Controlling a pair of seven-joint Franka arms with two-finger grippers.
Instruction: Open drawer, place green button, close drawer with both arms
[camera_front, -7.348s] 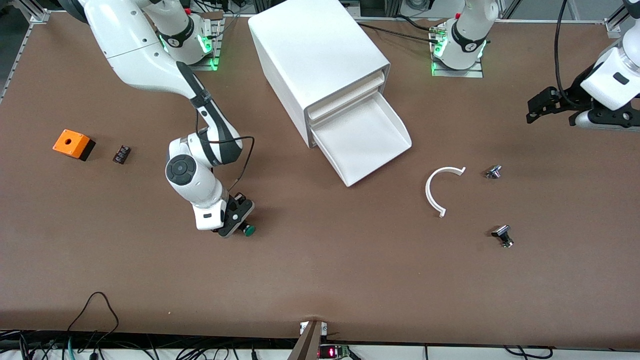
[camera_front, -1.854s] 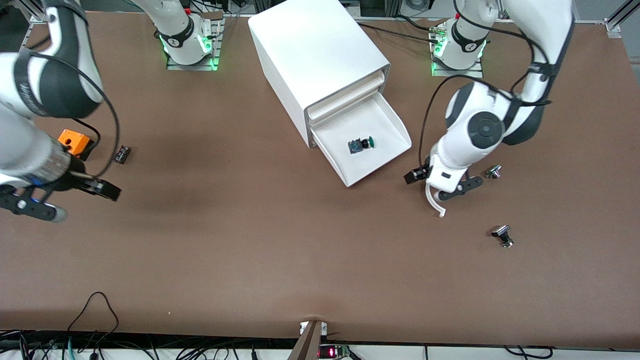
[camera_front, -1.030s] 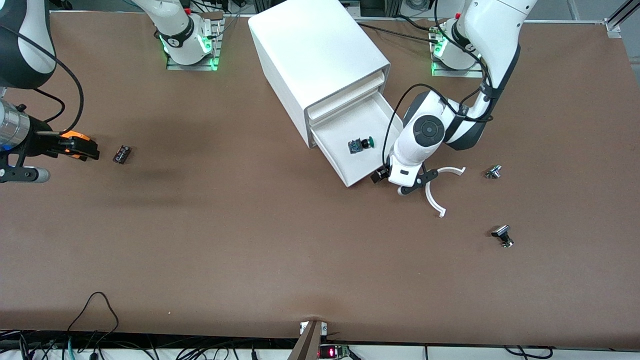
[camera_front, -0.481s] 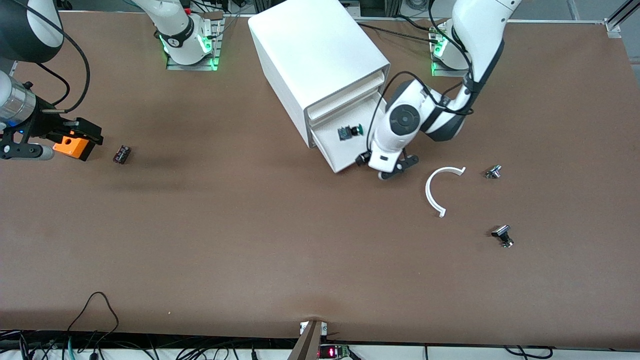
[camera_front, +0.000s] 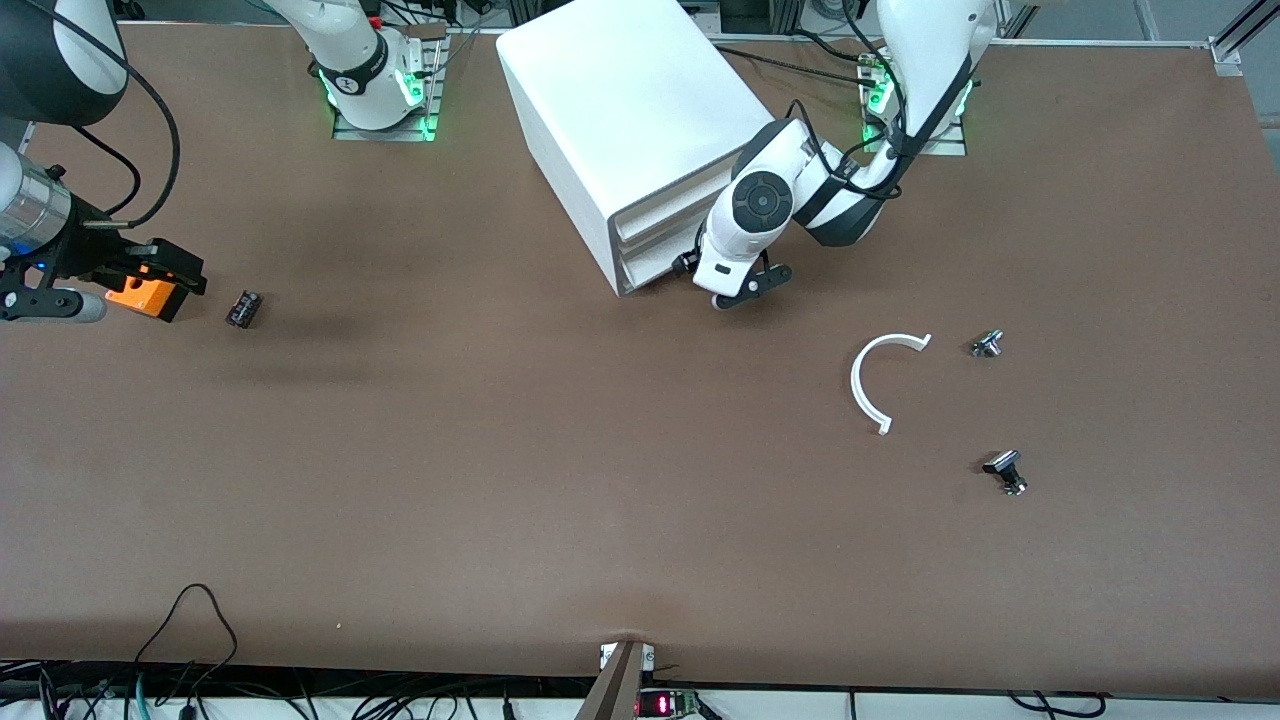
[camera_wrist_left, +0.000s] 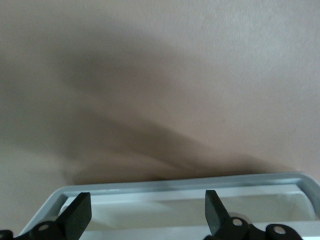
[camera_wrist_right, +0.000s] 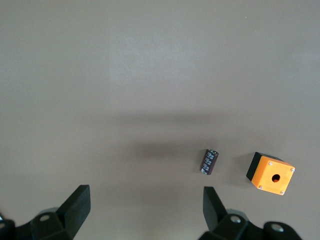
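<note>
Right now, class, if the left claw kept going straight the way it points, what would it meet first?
Probably the drawer: the open left claw sits right at its front rim, apparently almost touching; beneath is the table.

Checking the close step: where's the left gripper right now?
Front view: the left gripper, fingers open, sits at the front of the lowest white plastic drawer of the white box-shaped cabinet, which looks pushed nearly flush.

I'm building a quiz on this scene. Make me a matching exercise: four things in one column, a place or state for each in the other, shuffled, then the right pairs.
Things:
1. drawer
2. left gripper
3. right gripper
4. curved white strip

Places or states:
A. open, over the orange box
B. lying on the table, toward the left arm's end
C. pushed into the cabinet
D. open, at the drawer's front

Pairs: 1-C, 2-D, 3-A, 4-B
</note>
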